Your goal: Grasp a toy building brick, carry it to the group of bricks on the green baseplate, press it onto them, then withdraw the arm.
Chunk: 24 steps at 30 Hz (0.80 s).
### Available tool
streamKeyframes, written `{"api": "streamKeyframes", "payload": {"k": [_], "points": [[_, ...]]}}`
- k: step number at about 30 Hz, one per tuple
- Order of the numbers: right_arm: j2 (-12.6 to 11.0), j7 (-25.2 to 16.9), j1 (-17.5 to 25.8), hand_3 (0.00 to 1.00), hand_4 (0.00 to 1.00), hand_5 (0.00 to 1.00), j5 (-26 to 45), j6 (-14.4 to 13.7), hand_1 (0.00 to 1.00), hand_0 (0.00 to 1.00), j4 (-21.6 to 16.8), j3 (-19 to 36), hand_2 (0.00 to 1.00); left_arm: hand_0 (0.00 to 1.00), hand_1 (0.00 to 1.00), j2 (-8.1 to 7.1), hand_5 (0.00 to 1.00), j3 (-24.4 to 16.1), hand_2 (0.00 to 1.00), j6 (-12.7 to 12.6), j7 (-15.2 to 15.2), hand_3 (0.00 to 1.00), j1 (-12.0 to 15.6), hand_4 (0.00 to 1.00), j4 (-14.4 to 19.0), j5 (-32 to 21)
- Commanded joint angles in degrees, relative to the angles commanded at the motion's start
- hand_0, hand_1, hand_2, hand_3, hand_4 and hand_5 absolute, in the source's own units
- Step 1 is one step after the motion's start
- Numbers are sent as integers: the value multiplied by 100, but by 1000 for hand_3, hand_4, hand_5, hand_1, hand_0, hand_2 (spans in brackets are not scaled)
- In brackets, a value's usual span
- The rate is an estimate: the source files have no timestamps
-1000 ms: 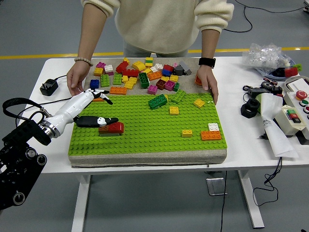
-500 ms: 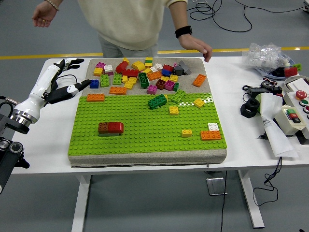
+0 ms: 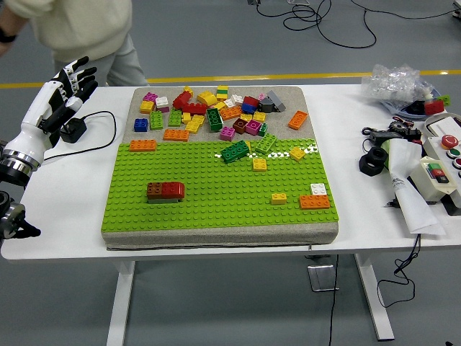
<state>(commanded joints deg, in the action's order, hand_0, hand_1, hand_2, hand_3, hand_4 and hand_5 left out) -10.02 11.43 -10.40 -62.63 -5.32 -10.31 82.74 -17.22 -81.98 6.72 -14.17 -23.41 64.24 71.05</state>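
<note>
On the green baseplate point(image 3: 216, 194) a brown-and-red brick group point(image 3: 166, 190) sits at lower left of centre, with a loose brick pile point(image 3: 216, 112) heaped on the grey strip along the top edge and a black charger point(image 3: 73, 130) with its cable on the white table point(image 3: 346, 187) at left. A person point(image 3: 72, 29) stands at the frame's upper left. The left hand point(image 3: 61, 94) is raised at the far left, well apart from the baseplate, fingers point(image 3: 83, 72) spread and holding nothing.
</note>
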Motion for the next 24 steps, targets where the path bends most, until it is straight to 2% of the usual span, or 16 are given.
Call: {"api": "streamKeyframes", "payload": {"k": [3,9,17,24], "points": [[29,14,44,683,944,683,-62,-10,710,779,0,4,738,998,965,-75,802,33,961,32,32,995,1,911,-80,-188],[54,-21,93,683,943,683,-99,-24,711,780,0,-56,743,998,965,-205,818,77,961,33,108,995,-1,903,-69,-202],[84,-1,118,682,943,682,-165,13,713,782,0,-74,745,998,967,-266,831,-25,963,-17,219,997,-23,890,80,-170],[160,-19,170,678,943,684,-199,-16,714,782,0,-95,745,998,969,-252,839,-25,962,-14,287,996,20,884,197,-100]]}}
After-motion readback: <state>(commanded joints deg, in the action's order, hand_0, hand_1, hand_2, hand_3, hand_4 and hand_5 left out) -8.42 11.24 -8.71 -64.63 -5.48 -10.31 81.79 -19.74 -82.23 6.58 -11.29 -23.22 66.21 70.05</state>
